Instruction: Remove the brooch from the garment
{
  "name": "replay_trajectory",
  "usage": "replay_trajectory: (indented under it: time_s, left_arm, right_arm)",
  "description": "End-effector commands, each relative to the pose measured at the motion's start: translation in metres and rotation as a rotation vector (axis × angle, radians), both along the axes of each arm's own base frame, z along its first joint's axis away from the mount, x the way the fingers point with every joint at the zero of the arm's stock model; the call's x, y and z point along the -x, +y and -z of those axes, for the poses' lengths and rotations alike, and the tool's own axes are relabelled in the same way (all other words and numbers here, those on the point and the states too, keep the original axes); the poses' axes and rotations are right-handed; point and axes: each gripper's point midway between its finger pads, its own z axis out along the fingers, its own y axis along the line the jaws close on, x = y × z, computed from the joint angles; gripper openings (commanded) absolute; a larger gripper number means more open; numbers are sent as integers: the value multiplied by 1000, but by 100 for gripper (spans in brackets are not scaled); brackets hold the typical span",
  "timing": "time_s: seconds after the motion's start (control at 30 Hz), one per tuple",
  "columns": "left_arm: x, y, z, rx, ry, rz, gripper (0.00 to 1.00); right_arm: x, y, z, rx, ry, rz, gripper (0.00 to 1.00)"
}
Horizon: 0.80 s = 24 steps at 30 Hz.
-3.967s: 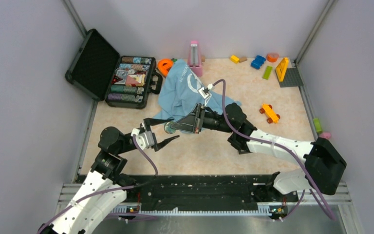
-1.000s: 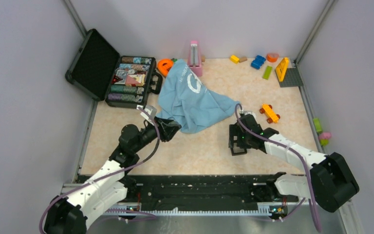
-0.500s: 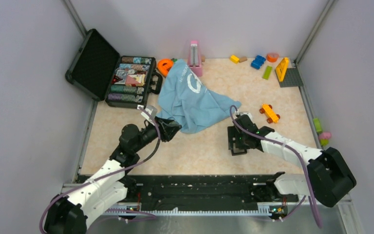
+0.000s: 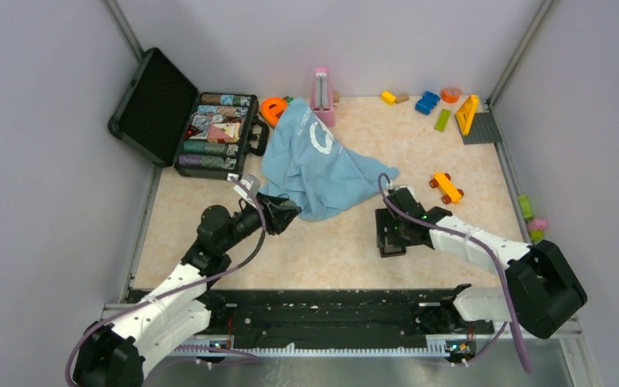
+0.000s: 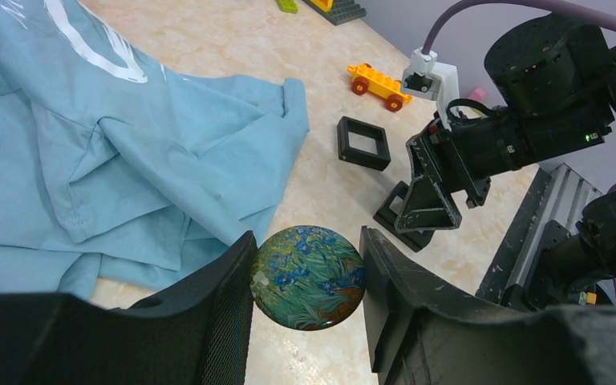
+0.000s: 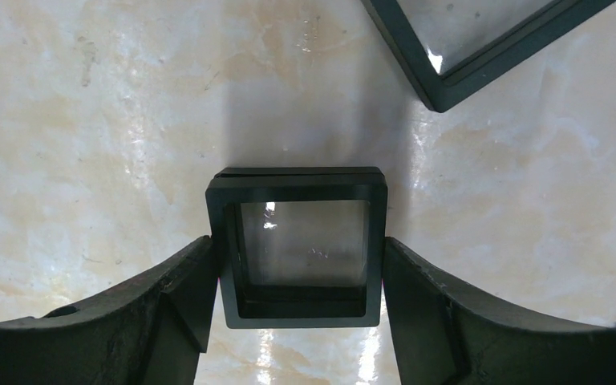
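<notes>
Left tool (image 5: 306, 239) grips the small round brooch with a green-blue floral painted face (image 5: 309, 277), one finger on each side of its rim, held above the beige marbled desk (image 4: 330, 258). The brooch sits just beside the near hem of the crumpled light blue cotton T-shirt with a white ring print (image 5: 88, 136). It looks clear of the cloth, though the wrist angle makes that hard to confirm. From overhead the left tool (image 4: 278, 211) is at the shirt's (image 4: 314, 165) near-left corner. The right tool (image 4: 388, 234) points down at the desk to the right of the shirt, well apart from it. The right tool (image 6: 295, 245) is closed on a small black square frame with a clear pane (image 6: 297, 180) lying flat, with a finger against each side. A second black square frame (image 6: 449, 88) lies near it. An orange toy car (image 4: 446, 187) sits further right.
</notes>
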Motion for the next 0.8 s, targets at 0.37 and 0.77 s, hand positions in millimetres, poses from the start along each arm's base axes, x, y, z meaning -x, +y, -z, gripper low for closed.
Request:
replay_trajectory:
  time_s: [0.37,0.77]
  left_arm:
    - [19,-40,29,-73,-164,200,0]
    - [46,-90,61,-181,-270,390,0]
  right_arm:
    - [3,100,-58,-489,-5,-216,55]
    - [15,116,-69,-567,2,-342,52]
